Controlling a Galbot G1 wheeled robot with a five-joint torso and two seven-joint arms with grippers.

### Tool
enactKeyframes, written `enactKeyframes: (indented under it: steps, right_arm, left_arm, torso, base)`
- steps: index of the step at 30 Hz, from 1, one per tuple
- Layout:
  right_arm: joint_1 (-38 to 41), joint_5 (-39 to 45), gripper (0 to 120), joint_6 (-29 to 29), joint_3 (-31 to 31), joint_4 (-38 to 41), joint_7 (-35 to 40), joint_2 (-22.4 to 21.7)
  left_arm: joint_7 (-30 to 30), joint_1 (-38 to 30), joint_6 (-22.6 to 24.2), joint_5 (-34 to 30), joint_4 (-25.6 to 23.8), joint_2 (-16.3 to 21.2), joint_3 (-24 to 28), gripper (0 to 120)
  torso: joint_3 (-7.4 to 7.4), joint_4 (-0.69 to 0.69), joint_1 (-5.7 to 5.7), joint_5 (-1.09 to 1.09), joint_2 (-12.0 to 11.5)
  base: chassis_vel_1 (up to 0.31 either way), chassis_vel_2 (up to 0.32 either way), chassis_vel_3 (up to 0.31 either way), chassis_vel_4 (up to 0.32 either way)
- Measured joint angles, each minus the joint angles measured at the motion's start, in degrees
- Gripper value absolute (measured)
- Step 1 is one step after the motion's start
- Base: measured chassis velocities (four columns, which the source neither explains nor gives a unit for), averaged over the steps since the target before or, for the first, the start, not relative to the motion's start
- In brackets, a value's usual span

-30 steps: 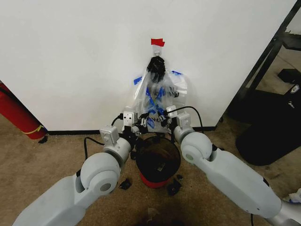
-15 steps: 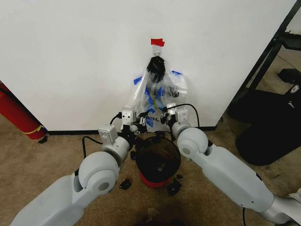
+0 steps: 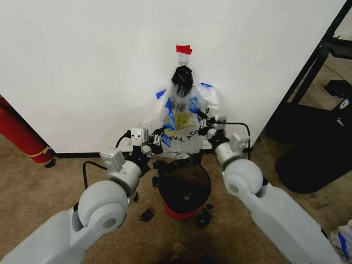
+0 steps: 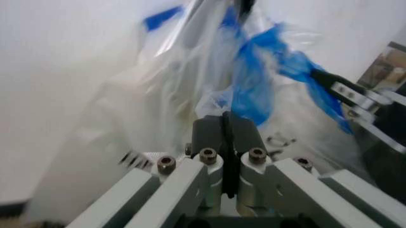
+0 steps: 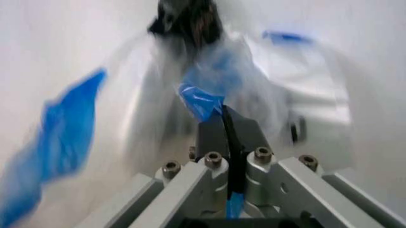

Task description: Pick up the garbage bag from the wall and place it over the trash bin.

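I have the garbage bag [image 3: 184, 118] pinched on both sides while it hangs on the wall [image 3: 82, 66], below the bunched black plastic [image 3: 182, 75] and directly above the trash bin [image 3: 184, 184] on the floor. My left gripper [image 3: 155, 144] holds the bag's edge at about 8 o'clock from its middle; my right gripper [image 3: 206, 122] holds it at 3 o'clock. Both pairs of fingers are pressed together on thin plastic.

The risk — as I judge it — is in the bunched black plastic: it gathers other bags too (I cannot tell how many), so a pull could drag several free or tear the film. An uneven pull could also slip one edge out, leaving the mouth closed above the bin.

The head view gives the layout: black plastic, bag and bin in one line. The left wrist view shows my left fingers [image 4: 212, 135] shut with film in the seam; the right wrist view shows blue trim [image 5: 199, 102] running into my right fingers [image 5: 244, 137].
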Motion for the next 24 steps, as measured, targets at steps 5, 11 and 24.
enactKeyframes:
  steps: [5,11,24]
  right_arm:
    - [-8.62,-2.89,0,2.16,5.01,4.58,-3.04,0.61]
    - [-18.68,-9.94,0,4.76,9.10,11.23,-9.88,2.46]
    - [-35.70,-23.35,0,8.14,12.09,18.92,-15.01,8.22]
  left_arm:
    - [1.12,6.61,-0.87,2.35,-2.12,0.58,-1.20,0]
    - [3.67,15.11,-2.79,7.94,-5.32,0.55,-2.94,0]
    - [2.24,27.02,-5.64,13.54,-7.41,0.80,-4.55,0]
  torso:
    - [-0.01,-0.02,0.00,0.02,0.00]
    - [-0.01,-0.05,0.00,0.00,0.01]
    - [0.00,0.01,0.00,0.01,0.01]
  base:
    - [0.000,0.000,0.000,0.000]
    - [0.000,0.000,0.000,0.000]
    - [0.000,0.000,0.000,0.000]
